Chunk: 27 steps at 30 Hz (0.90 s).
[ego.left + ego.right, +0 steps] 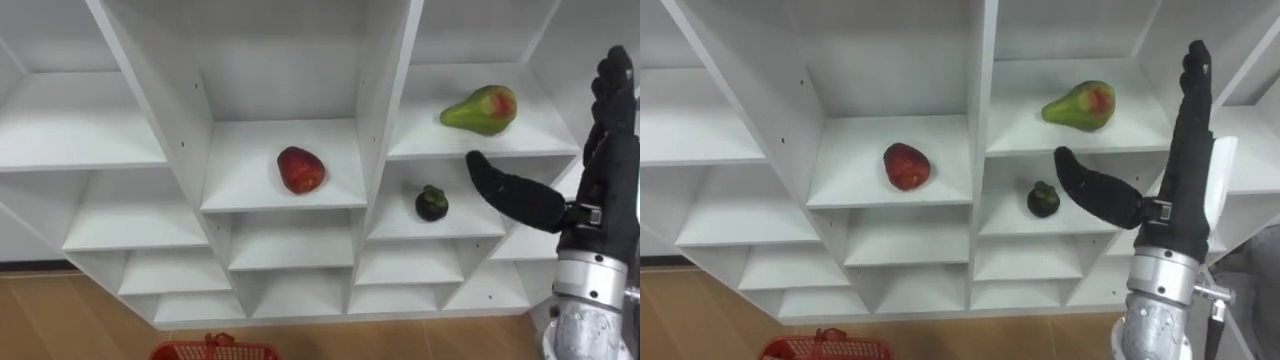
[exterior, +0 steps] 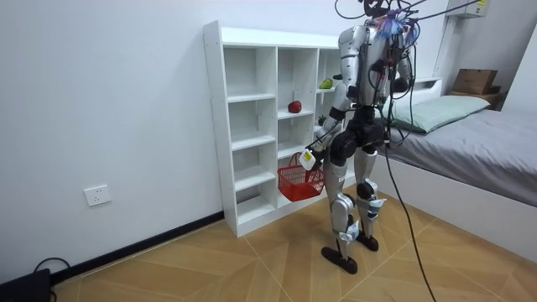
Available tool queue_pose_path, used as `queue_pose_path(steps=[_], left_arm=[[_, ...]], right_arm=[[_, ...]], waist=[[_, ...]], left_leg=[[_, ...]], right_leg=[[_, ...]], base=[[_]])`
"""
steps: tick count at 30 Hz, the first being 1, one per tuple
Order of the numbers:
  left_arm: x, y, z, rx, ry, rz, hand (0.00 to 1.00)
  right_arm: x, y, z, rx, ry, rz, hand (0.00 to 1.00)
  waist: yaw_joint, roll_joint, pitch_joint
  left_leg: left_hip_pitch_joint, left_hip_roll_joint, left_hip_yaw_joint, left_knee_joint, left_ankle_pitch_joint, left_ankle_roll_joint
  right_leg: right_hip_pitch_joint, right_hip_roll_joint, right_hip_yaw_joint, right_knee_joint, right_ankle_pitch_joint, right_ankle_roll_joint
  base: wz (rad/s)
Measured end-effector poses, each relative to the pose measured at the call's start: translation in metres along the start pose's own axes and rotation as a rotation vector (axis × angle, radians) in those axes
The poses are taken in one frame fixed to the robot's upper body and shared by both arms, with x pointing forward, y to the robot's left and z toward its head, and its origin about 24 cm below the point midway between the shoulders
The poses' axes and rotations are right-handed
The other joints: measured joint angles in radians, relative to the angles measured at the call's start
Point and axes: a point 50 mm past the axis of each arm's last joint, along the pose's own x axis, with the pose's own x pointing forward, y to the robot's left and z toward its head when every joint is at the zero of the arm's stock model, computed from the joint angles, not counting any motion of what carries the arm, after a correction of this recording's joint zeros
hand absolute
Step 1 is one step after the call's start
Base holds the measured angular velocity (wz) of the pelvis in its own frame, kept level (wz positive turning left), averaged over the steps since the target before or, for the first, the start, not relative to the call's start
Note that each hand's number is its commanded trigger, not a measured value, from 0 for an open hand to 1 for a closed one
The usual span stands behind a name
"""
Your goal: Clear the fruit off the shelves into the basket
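Note:
A red fruit [image 1: 301, 169] lies on a middle shelf of the white closet [image 1: 160, 110]. To its right, a green and red pear-shaped fruit [image 1: 482, 110] rests on the upper right shelf. A small dark round fruit [image 1: 431, 203] sits on the shelf just below. My right hand [image 1: 610, 150] is raised in front of the right shelves, open with fingers straight up and thumb stretched toward the dark fruit, touching nothing. A red basket [image 1: 215, 350] hangs at the lower left. In the room view my left hand [image 2: 309, 158] carries the basket [image 2: 295, 181] by its handle.
I stand upright facing the closet [image 2: 239, 101], close to its right columns. A bed [image 2: 478, 134] runs along the room view's right, to my right. Wooden floor [image 2: 210, 260] lies open on the room view's left.

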Motion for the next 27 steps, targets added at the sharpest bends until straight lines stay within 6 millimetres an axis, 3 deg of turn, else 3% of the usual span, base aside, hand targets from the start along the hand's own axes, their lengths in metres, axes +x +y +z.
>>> queue_pose_path(steps=[7,15,19,27], left_arm=[[0.001,0.006,0.002,0.010,0.011,0.005,1.00],[0.000,0.006,0.009,0.038,-0.022,-0.001,1.00],[0.000,0.009,0.011,0.041,-0.031,0.007,1.00],[-0.003,0.013,0.009,0.046,-0.031,0.015,1.00]], right_arm=[[0.005,0.001,0.000,0.003,-0.010,0.018,0.00],[0.015,-0.010,-0.001,0.007,-0.003,0.039,0.00],[0.028,-0.021,-0.011,0.028,0.039,0.004,0.00],[0.032,-0.028,-0.025,0.030,0.111,-0.018,0.00]], waist=[[0.000,-0.014,0.0003],[-0.002,-0.011,0.0033],[-0.001,-0.022,0.0026],[0.000,-0.043,0.0028]], left_leg=[[-0.007,0.001,-0.006,0.000,0.000,0.000],[-0.009,0.002,-0.011,0.001,0.000,0.000],[-0.008,0.002,-0.011,0.002,0.000,0.000],[-0.009,0.002,-0.013,0.002,0.000,0.000]], right_leg=[[0.012,0.000,-0.008,-0.016,0.006,0.000],[0.012,-0.002,-0.030,-0.013,0.007,0.000],[0.012,-0.002,-0.030,-0.012,0.007,-0.001],[0.014,-0.002,-0.033,-0.014,0.007,-0.001]], base=[[0.03],[0.02],[0.00],[0.00]])
